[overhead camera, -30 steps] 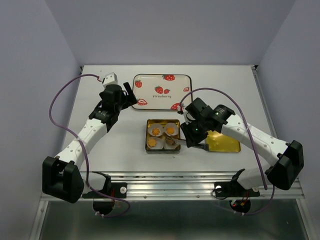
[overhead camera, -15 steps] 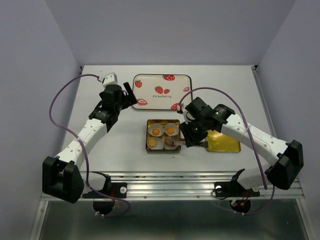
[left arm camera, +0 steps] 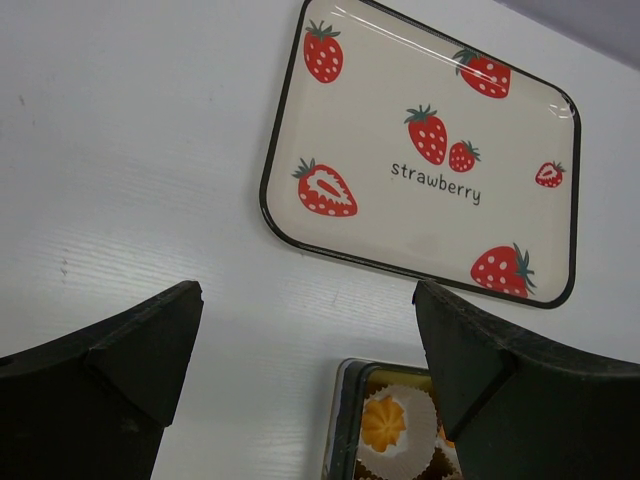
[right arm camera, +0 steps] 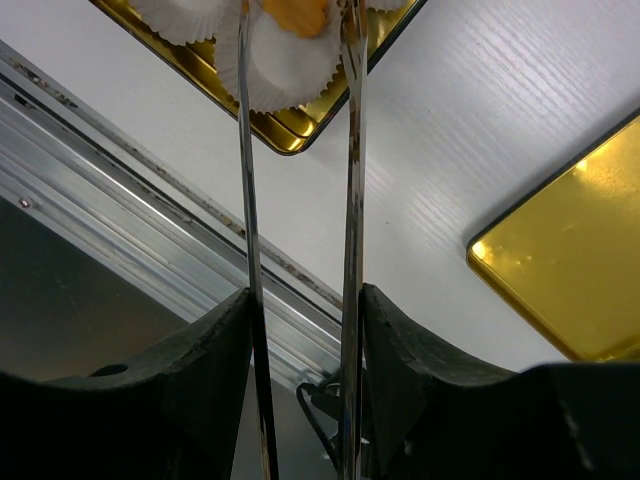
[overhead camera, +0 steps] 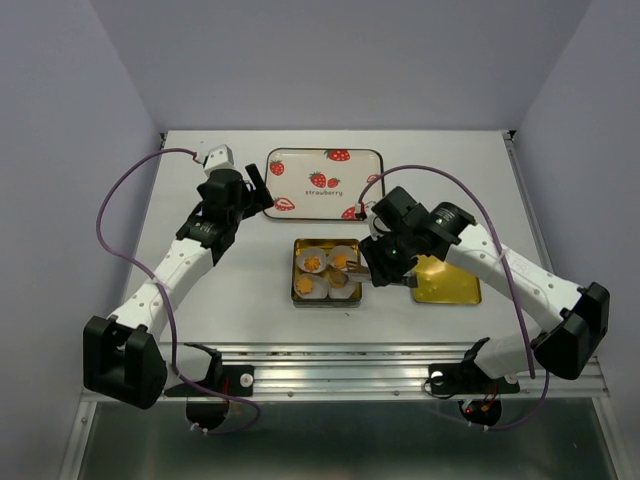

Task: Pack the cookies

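The open gold tin (overhead camera: 297,291) holds white paper cups with orange-yellow cookies (overhead camera: 312,262). My right gripper (overhead camera: 383,268) is shut on a pair of metal tongs (right arm camera: 349,150). The tong tips reach over the tin's right side. In the right wrist view they flank a cookie (right arm camera: 295,12) above a paper cup (right arm camera: 285,62), and the top edge cuts off the tips. My left gripper (overhead camera: 262,195) is open and empty, hovering over the table left of the strawberry tray (overhead camera: 322,180). Its wrist view shows the tin's far-left cookie (left arm camera: 383,423) below it.
The tin's gold lid (overhead camera: 447,283) lies flat to the right of the tin, partly under my right arm. The strawberry tray (left arm camera: 420,150) lies behind the tin. The table's metal front rail (right arm camera: 150,210) runs close to the tin's near edge.
My right gripper has shifted slightly left and away from the front edge. The tong tips are still over the tin's right side. The left arm has not moved.
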